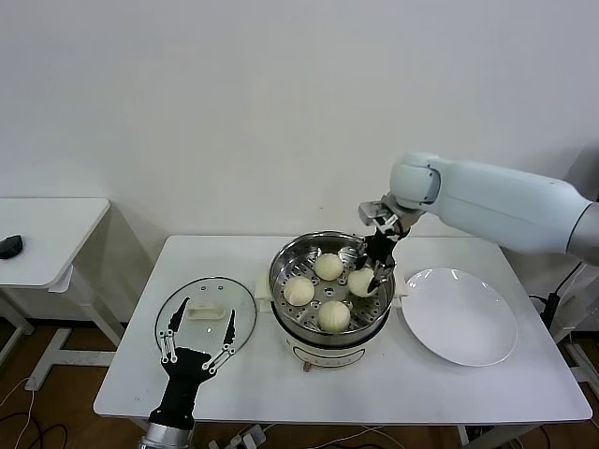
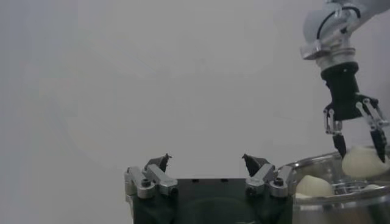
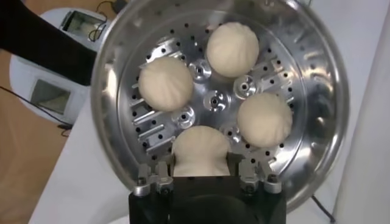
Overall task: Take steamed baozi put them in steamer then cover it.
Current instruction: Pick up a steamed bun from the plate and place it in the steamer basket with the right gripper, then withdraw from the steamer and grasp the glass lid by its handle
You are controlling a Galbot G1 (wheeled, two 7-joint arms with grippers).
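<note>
The steamer (image 1: 277, 277) stands mid-table on its cream base. Three steamed baozi lie loose on its perforated tray, and a fourth is at the right side (image 1: 362, 282). My right gripper (image 1: 375, 272) reaches down into the pot and is shut on that right bun, which is held just above the tray. In the right wrist view the gripper (image 3: 203, 170) pinches this bun (image 3: 201, 149) between its fingers. The cover (image 1: 208, 316), a glass lid with a cream handle, lies flat at front left. My left gripper (image 1: 197, 348) is open and empty high above the table.
A flat white plate (image 1: 459, 316) lies to the right of the steamer. A small side table (image 1: 47, 238) with a dark object (image 1: 9, 245) stands off to the left. The left wrist view shows my right gripper (image 2: 359, 146) over the steamer rim (image 2: 323, 163).
</note>
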